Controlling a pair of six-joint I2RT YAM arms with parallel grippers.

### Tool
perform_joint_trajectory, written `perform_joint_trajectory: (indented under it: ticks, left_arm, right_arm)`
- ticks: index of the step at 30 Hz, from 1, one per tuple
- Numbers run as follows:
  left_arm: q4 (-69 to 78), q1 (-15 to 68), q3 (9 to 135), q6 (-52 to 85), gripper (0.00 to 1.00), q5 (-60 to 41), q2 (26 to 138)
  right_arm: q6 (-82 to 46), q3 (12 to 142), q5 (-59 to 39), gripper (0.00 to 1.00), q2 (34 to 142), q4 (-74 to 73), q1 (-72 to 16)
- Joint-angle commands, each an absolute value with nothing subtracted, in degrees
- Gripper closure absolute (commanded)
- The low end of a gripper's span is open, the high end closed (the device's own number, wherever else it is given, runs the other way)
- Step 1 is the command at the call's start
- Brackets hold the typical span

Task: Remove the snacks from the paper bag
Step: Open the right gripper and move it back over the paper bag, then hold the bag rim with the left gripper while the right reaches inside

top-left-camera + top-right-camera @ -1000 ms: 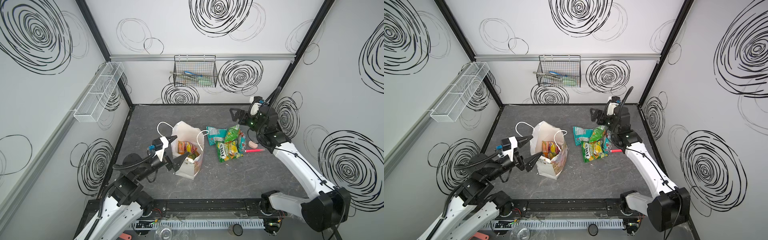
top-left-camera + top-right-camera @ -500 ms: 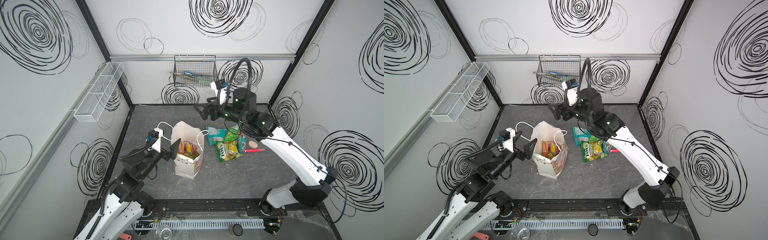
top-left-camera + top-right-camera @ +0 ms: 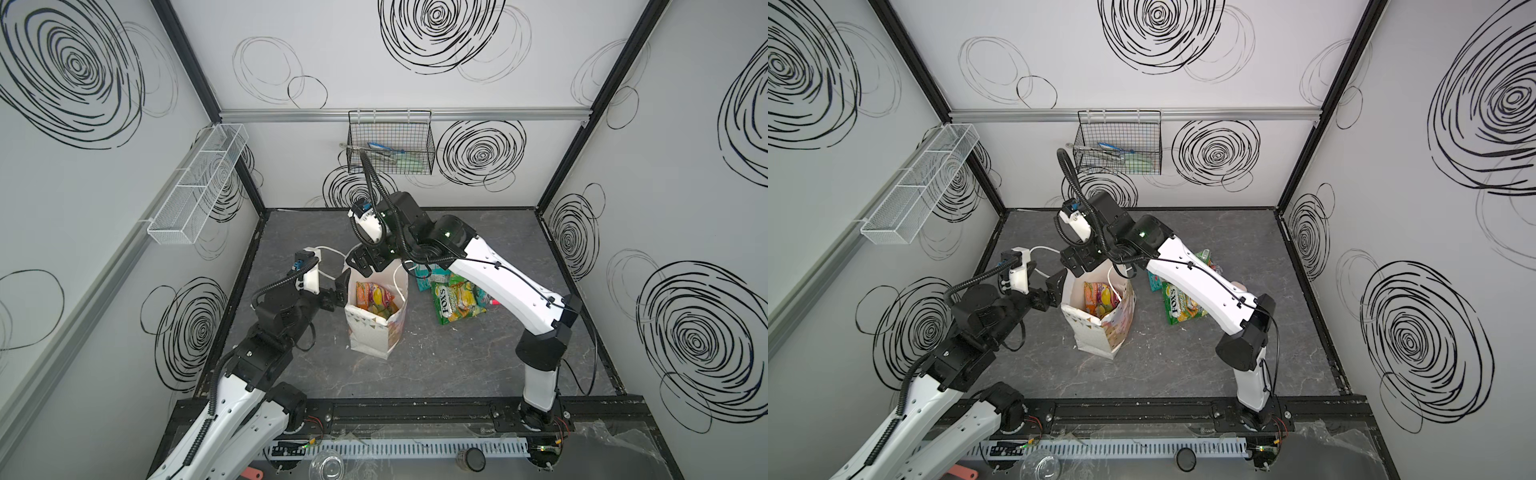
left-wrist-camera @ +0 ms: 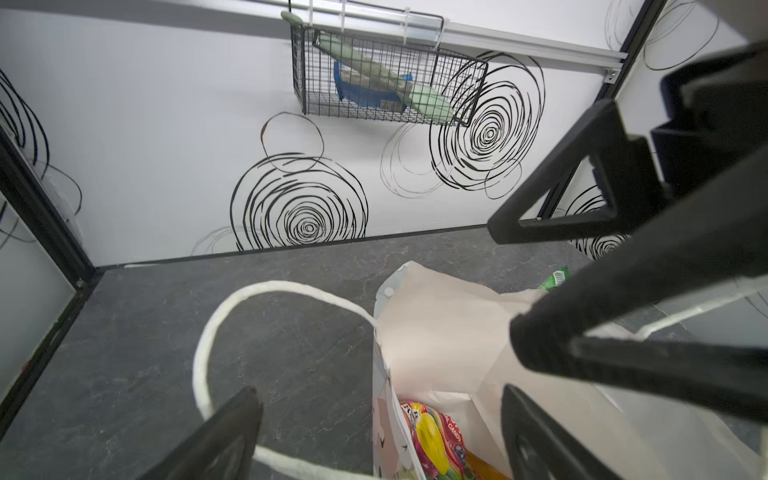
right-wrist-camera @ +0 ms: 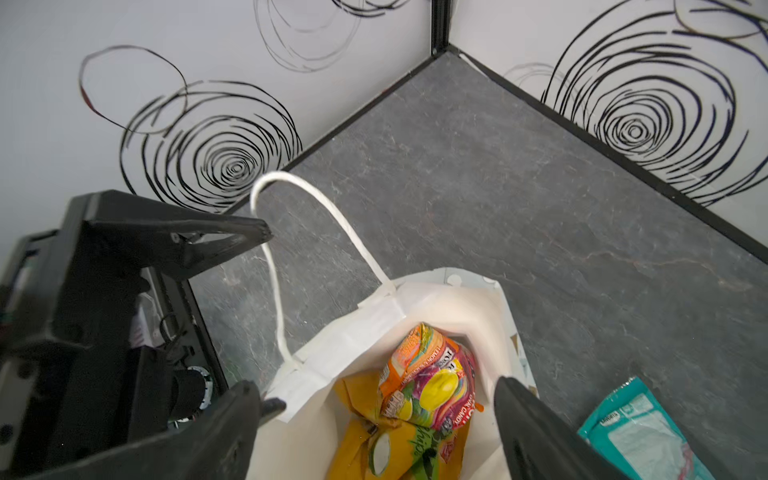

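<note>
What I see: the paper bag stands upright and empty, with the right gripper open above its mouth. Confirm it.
Not empty. The right wrist view shows a multicoloured packet lying on a yellow packet inside the paper bag. The rest holds: upright, right gripper open above its mouth.

The paper bag is stood upright on the table, with snacks held inside it and further snacks laid on the table just to its right. The left gripper is set at the bag's left rim, the right gripper over its rear rim. A wire basket is hung on the wall well behind the bag.
</note>
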State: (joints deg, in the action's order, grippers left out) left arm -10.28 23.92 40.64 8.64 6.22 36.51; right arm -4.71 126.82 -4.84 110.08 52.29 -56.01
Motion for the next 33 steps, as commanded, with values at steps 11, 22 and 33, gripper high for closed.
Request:
perform_joint_trajectory:
  ticks: [11, 22, 33]
  left_arm:
    - [-9.5, 22.7, 42.9, 11.3, 0.52, 6.4, 38.4]
    - [-9.9, 21.4, 43.3, 11.7, 0.65, 5.2, 40.1]
    - [-10.9, 20.8, 44.0, 12.6, 0.69, 5.7, 42.1]
  right_arm:
    - [-2.3, 120.0, -4.1, 0.28, 111.4, 53.0, -56.3]
    - [-1.4, 117.4, -5.3, 0.37, 113.7, 55.9, -56.3]
    - [-2.5, 112.0, -1.9, 0.45, 115.7, 56.9, -57.8]
